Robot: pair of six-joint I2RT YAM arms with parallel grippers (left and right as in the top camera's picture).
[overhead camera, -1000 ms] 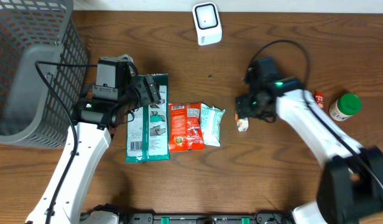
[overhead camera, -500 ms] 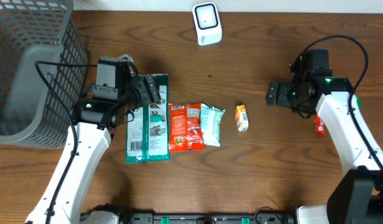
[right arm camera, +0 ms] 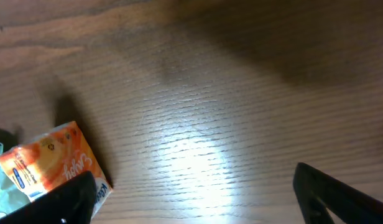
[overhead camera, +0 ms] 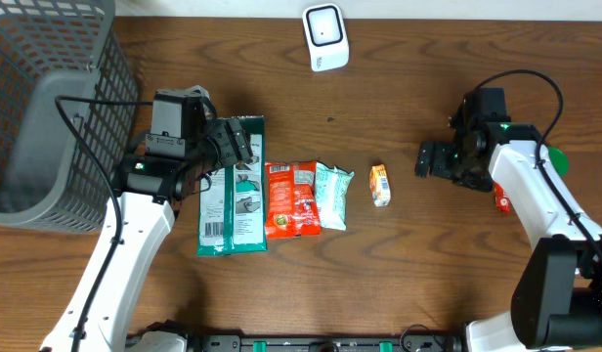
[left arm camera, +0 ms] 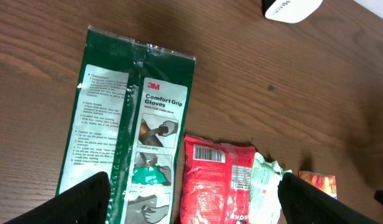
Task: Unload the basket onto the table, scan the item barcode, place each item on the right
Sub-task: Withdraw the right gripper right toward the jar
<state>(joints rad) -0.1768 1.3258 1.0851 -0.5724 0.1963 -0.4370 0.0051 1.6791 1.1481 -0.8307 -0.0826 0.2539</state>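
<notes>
now right gripper [overhead camera: 433, 159] is seen spread wide, empty, near the small orange packet [overhead camera: 380, 184] lying right of the snack packs [overhead camera: 306, 198]. packet should be pinched by its edges, barcode left uncovered for the scanner [overhead camera: 325, 37]. left gripper [overhead camera: 235, 147] also spread wide, empty.

A brown wood-grain table [overhead camera: 399, 284] carries everything. A grey wire basket [overhead camera: 47, 117] fills its far left corner, and a white barcode scanner [overhead camera: 325, 37] lies at the middle of the far edge. Mid-table runs a row: a green 3M gloves pack [overhead camera: 233, 210], a red snack packet [overhead camera: 291, 200] and a pale teal packet [overhead camera: 332, 196] touching, then a small orange packet [overhead camera: 380, 184] apart.
</notes>
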